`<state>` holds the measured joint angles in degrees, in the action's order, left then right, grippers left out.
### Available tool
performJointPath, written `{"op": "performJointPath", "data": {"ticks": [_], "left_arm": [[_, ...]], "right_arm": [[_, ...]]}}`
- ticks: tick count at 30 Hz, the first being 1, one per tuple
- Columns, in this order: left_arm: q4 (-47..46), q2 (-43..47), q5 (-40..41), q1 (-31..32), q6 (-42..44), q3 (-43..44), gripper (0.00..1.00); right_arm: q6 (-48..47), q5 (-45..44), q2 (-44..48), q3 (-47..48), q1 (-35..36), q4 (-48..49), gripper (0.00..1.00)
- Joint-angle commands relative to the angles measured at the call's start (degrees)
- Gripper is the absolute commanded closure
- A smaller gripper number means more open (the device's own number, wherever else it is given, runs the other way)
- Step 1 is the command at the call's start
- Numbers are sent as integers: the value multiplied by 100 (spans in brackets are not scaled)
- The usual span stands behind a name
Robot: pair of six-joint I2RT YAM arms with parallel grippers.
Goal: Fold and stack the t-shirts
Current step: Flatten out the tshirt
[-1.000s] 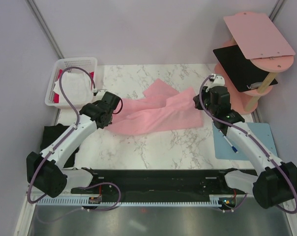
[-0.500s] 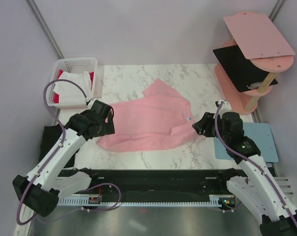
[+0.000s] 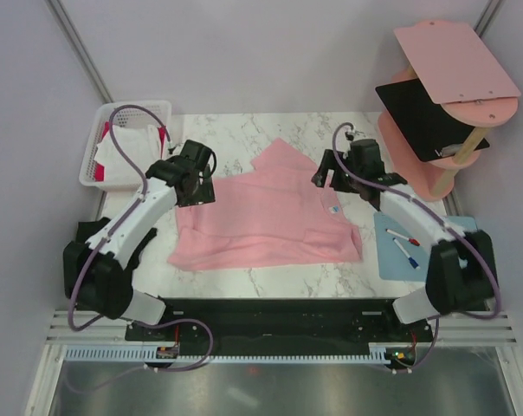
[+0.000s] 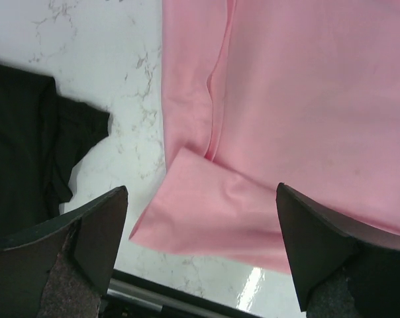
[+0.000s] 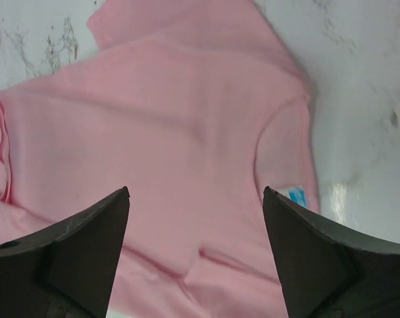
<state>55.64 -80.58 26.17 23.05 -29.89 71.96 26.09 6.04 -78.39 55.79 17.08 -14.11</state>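
A light pink t-shirt (image 3: 266, 221) lies spread flat on the marble table (image 3: 218, 130), hem to the left. My left gripper (image 3: 199, 180) hovers over its hem end, open and holding nothing. In the left wrist view the pink t-shirt (image 4: 293, 99) fills the right side and a black t-shirt (image 4: 18, 146) lies to the left, with the left gripper (image 4: 202, 232) above the hem end. My right gripper (image 3: 331, 173) hangs open over the collar end. The right wrist view shows the pink t-shirt (image 5: 167, 139), its blue label (image 5: 296, 197) and the empty right gripper (image 5: 197, 232).
A white basket (image 3: 162, 108) at the back left holds white and red shirts. The black t-shirt (image 3: 93, 238) lies on the table's left side. A pink shelf (image 3: 456, 61) with a black board stands at the back right. A light blue mat (image 3: 435, 260) carries two pens.
Both grippers have opened and let go of the pink t-shirt, which now lies flat. Both arms have stayed over the shirt.
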Motion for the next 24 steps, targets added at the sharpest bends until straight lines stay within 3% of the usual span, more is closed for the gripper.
{"op": "performJointPath", "data": {"ticks": [1,7,10,24], "left_arm": [[-668,-958,-139,-370,431,511,2],[-694,-2241,45,-617,388,1056,6],[-756,-2568,142,-705,335,1206,8],[-765,-3298,98,-951,387,1874,10]], "right_arm": [[-226,257,-1911,2008,15,524,12],[-490,345,-3794,3980,-3,180,13],[-534,380,-4384,4491,6,154,14],[-420,635,-5853,5249,67,461,20]]}}
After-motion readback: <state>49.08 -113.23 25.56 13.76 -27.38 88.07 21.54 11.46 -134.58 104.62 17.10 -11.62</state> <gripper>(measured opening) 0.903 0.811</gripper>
